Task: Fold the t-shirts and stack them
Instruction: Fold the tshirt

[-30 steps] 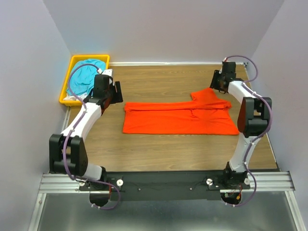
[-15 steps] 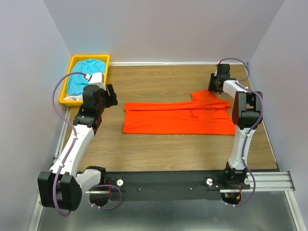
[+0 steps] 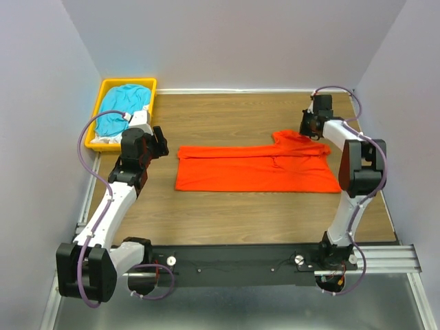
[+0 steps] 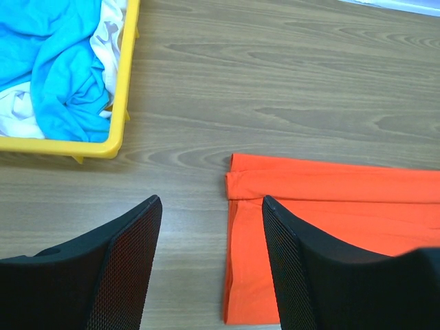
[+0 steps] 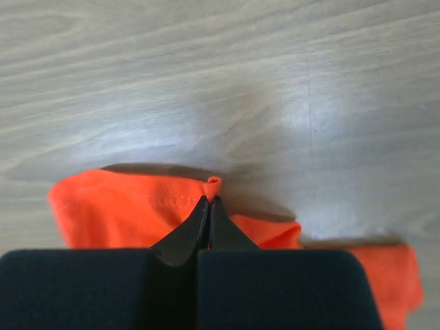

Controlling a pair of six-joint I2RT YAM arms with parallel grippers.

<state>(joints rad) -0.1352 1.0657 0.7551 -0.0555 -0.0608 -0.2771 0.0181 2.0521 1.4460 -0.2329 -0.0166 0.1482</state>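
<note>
An orange-red t-shirt point(image 3: 256, 167) lies folded lengthwise into a long strip across the middle of the table, one sleeve sticking out at its far right. My right gripper point(image 3: 307, 128) is shut on the hem of that sleeve point(image 5: 172, 199), pinching a small fold of cloth between its tips point(image 5: 208, 201). My left gripper point(image 3: 159, 139) hovers open above the strip's left end point(image 4: 275, 185), nothing between its fingers point(image 4: 130, 254). A teal-blue t-shirt point(image 3: 118, 106) and some white fabric point(image 4: 17, 120) lie crumpled in the yellow bin.
The yellow plastic bin point(image 3: 95, 124) stands at the table's far left corner, close behind my left gripper. Grey walls close in the table on the left, back and right. Bare wood point(image 3: 227, 113) shows between the shirt and the back wall.
My right gripper has closed on the orange sleeve's edge. The left arm is still close to the bin and stays open.
</note>
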